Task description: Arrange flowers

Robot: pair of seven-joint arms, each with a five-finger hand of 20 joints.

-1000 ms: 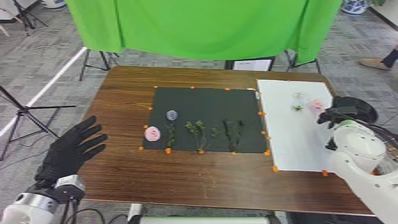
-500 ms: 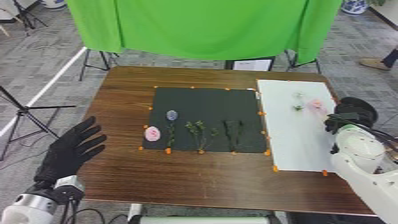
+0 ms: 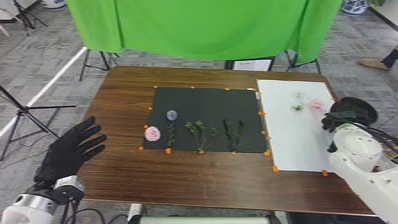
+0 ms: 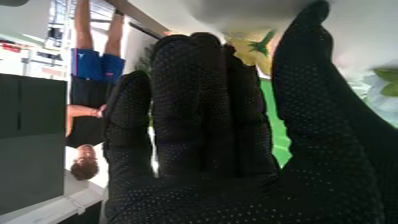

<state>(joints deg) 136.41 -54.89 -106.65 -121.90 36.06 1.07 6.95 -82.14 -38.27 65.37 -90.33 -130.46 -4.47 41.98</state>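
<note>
- Compared with the first frame, the right hand (image 3: 337,121) sits slightly farther back toward the right side of the white sheet (image 3: 302,142), baring more of the sheet around the pink bloom (image 3: 316,105).
- The left hand (image 3: 69,152) and the flowers on the mat (image 3: 213,102) look unchanged.
- Right hand: at the sheet's right edge. In the right wrist view its fingers (image 4: 182,100) are straight and the thumb (image 4: 306,70) stands well away from them, so it is open. A yellow flower (image 4: 247,45) shows between fingertips and thumb, partly behind the fingers; whether they touch it, I cannot tell. A white flower (image 4: 384,92) lies on the thumb's outer side.
- Left hand: open, its fingers straight and spread, well apart from the sheet on its right.
- On the sheet: the pink bloom near the right edge; a pale bloom (image 3: 299,95) and a green piece (image 3: 298,108) farther left on it.
- Left of the sheet, on the mat beside it: dark stems (image 3: 233,134) nearest, then green sprigs (image 3: 196,130), a purple flower (image 3: 171,115) and a pink disc (image 3: 152,133) farthest.
</note>
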